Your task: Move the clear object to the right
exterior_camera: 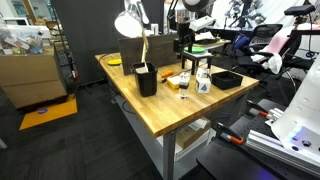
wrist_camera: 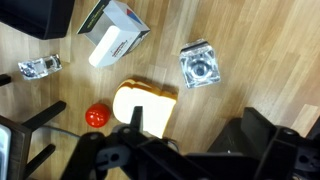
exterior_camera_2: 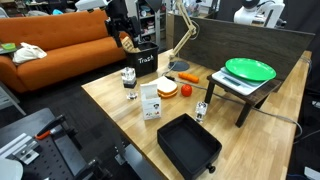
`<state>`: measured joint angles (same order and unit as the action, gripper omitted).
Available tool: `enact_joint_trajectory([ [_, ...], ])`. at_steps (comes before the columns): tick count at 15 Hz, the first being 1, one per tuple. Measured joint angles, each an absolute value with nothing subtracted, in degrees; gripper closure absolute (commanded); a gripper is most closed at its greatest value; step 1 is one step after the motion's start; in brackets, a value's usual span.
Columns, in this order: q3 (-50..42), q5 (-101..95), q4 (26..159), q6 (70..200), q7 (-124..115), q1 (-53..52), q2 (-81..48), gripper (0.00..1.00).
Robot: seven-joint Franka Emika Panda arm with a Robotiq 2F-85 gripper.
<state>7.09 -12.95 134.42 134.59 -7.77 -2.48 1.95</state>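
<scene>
A small clear glass jar stands on the wooden table between the black trash bin and the white carton. It also shows in the wrist view and in an exterior view. A second small clear object stands near the black tray and shows at the left of the wrist view. My gripper hangs high above the table near the bin, apart from everything. It also shows in an exterior view and in the wrist view. It looks open and empty.
A bread slice, a tomato and a carrot lie mid-table. A black tray sits near one table edge. A green plate rests on a stand. A desk lamp rises behind the bin.
</scene>
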Motion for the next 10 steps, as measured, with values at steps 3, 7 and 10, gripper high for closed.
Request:
enact_joint_trajectory([
  [3, 7.08, -12.49, 134.61, 134.55, -7.62, -2.70, 1.78, 0.00],
  [7, 7.08, -12.75, 135.30, 134.50, -7.55, -3.52, 0.27, 0.00],
  [10, 7.08, -12.87, 135.36, 134.58, -7.55, -3.76, -1.26, 0.00],
])
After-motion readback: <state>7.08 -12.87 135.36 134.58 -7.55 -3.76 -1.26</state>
